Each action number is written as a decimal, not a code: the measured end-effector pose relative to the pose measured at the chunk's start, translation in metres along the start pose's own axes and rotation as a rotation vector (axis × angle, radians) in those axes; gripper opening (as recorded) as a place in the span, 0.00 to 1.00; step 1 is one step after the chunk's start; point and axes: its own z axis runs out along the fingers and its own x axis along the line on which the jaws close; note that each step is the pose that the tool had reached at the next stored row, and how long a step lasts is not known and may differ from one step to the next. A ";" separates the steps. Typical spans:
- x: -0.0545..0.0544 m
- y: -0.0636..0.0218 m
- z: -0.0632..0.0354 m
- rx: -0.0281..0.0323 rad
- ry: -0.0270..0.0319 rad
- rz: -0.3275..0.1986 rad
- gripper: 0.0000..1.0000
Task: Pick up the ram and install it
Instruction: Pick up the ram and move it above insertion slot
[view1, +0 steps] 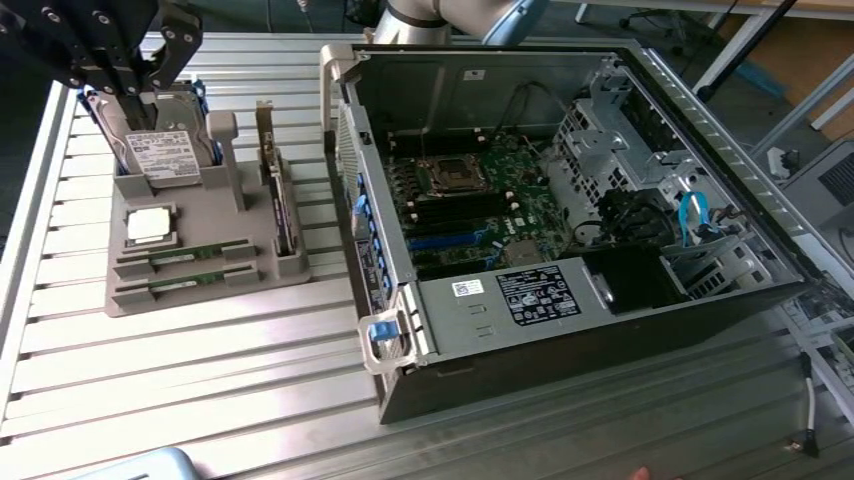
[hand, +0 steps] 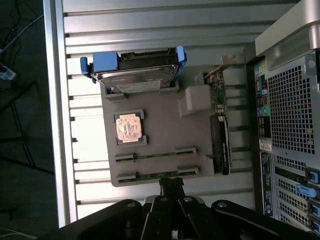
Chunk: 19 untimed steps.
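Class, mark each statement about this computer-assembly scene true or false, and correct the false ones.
1. Two ram sticks lie in slots of the grey tray. True.
2. The gripper holds a ram stick. False: it is shut on nothing, above the tray.
3. The computer case is open, showing its motherboard. True.
4. The hard drive lies inside the case. False: it stands in the tray.
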 end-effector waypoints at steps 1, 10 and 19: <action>0.000 0.0000 0.0000 -0.0002 0.0006 -0.007 0.10; 0.000 0.0000 0.0000 -0.0044 0.0082 -0.073 0.10; 0.000 0.0000 0.0000 -0.0084 0.0161 -0.123 0.10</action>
